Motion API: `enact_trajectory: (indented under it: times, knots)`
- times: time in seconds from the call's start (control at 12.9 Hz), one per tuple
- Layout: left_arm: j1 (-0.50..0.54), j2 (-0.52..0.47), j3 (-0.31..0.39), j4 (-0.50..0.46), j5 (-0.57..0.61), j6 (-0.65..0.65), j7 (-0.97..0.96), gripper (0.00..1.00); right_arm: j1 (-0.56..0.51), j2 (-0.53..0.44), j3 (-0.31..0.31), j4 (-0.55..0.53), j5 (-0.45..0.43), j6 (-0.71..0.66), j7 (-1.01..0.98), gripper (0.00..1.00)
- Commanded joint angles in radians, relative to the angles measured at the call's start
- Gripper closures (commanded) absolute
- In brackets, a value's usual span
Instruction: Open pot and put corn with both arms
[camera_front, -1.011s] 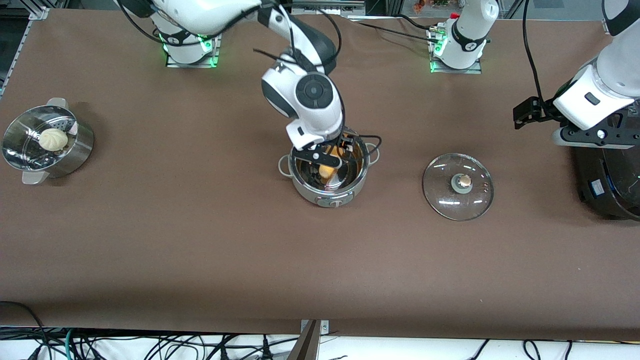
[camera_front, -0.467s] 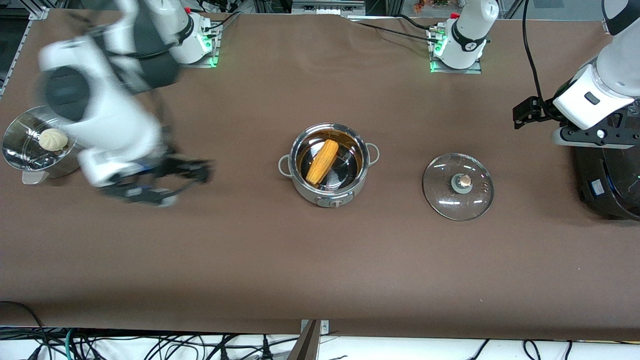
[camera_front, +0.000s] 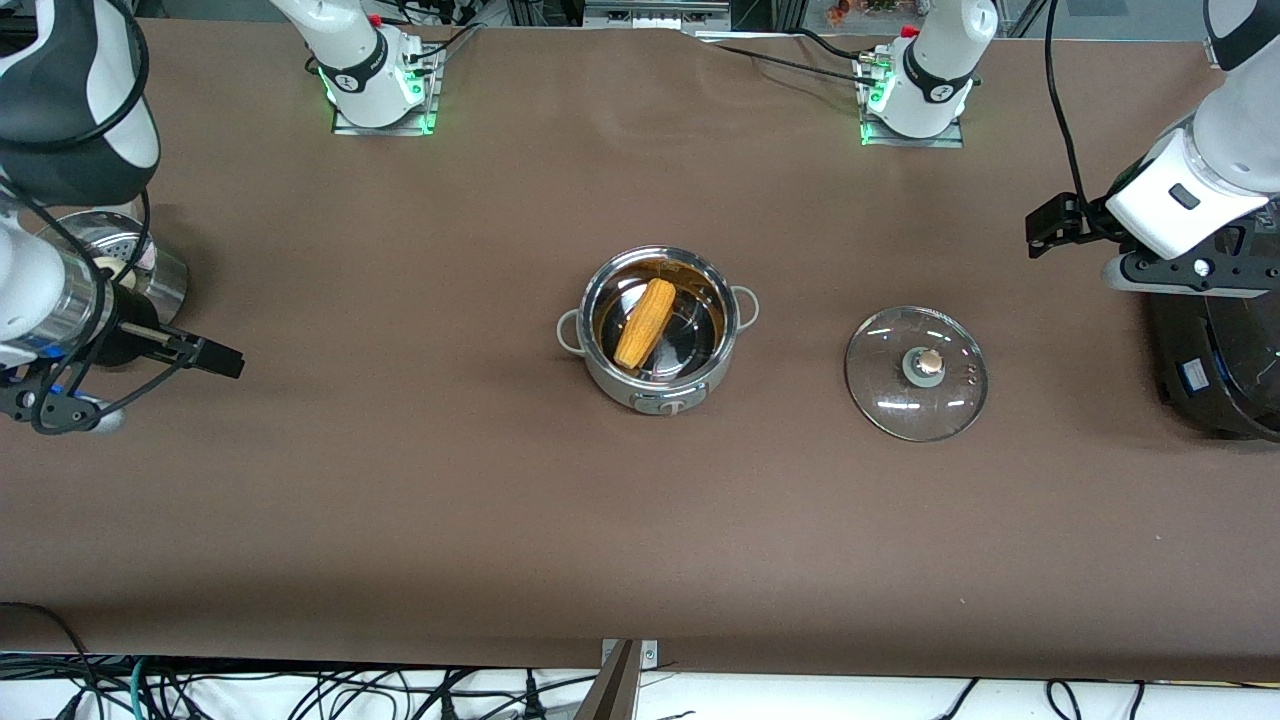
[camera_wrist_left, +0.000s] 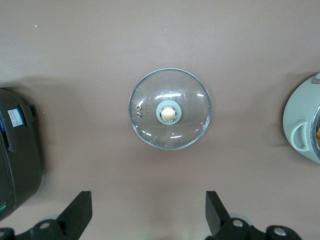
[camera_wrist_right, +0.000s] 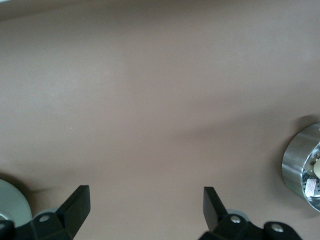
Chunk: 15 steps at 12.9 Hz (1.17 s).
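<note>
The steel pot (camera_front: 655, 395) stands open at the table's middle. The yellow-orange corn (camera_front: 645, 322) lies slantwise inside it. The glass lid (camera_front: 915, 372) with its tan knob lies flat on the table beside the pot, toward the left arm's end; it also shows in the left wrist view (camera_wrist_left: 170, 108). My right gripper (camera_front: 228, 362) is open and empty, high over bare table next to the steamer; its wrist view shows wide-apart fingers (camera_wrist_right: 144, 194). My left gripper (camera_front: 1045, 228) waits open and empty over the table by the black cooker, fingers spread (camera_wrist_left: 147, 200).
The steel steamer (camera_front: 165, 275) stands at the right arm's end, partly hidden by that arm, and shows in the right wrist view (camera_wrist_right: 300, 160). The large black cooker (camera_front: 1220, 370) stands at the left arm's end, under the left arm.
My right gripper let go of the corn in the pot and swung away to the right arm's end, beside the steamer. The left arm has not moved.
</note>
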Motion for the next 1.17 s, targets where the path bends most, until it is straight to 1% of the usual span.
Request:
enact_trajectory:
  times: [0.0, 0.08, 0.16, 0.23, 0.31, 0.39, 0.47, 0.54, 0.7, 0.86, 1.09]
  knots:
    - [0.006, 0.011, -0.005, 0.029, -0.022, -0.022, -0.008, 0.00, -0.016, -0.306, -0.059, -0.377, 0.007, 0.174, -0.070, 0.00]
    - [0.006, 0.011, -0.005, 0.029, -0.022, -0.020, -0.008, 0.00, -0.007, -0.342, -0.088, -0.396, 0.007, 0.161, -0.180, 0.00]
    - [0.006, 0.011, -0.005, 0.029, -0.022, -0.020, -0.008, 0.00, 0.013, -0.369, -0.113, -0.396, 0.004, 0.097, -0.262, 0.00]
    - [0.006, 0.011, -0.005, 0.029, -0.022, -0.020, -0.008, 0.00, 0.040, -0.379, -0.164, -0.383, 0.007, 0.080, -0.278, 0.00]
    - [0.006, 0.011, -0.005, 0.029, -0.022, -0.020, -0.008, 0.00, 0.051, -0.385, -0.235, -0.382, 0.050, 0.080, -0.290, 0.00]
    - [0.006, 0.011, -0.005, 0.029, -0.022, -0.020, -0.008, 0.00, 0.054, -0.385, -0.273, -0.382, 0.128, 0.067, -0.310, 0.00]
    - [0.006, 0.011, -0.005, 0.029, -0.022, -0.020, -0.008, 0.00, 0.053, -0.384, -0.291, -0.382, 0.147, 0.067, -0.378, 0.00]
    - [0.006, 0.011, -0.005, 0.029, -0.022, -0.020, -0.008, 0.00, 0.053, -0.382, -0.292, -0.381, 0.149, 0.069, -0.434, 0.00]
    - [0.006, 0.011, -0.005, 0.029, -0.022, -0.020, -0.008, 0.00, 0.054, -0.365, -0.291, -0.364, 0.146, 0.057, -0.437, 0.00]
    - [0.006, 0.011, -0.005, 0.029, -0.022, -0.020, -0.008, 0.00, 0.056, -0.312, -0.291, -0.294, 0.144, 0.006, -0.436, 0.00]
    - [0.006, 0.011, -0.005, 0.029, -0.022, -0.020, -0.008, 0.00, 0.054, -0.301, -0.291, -0.284, 0.149, -0.009, -0.436, 0.00]
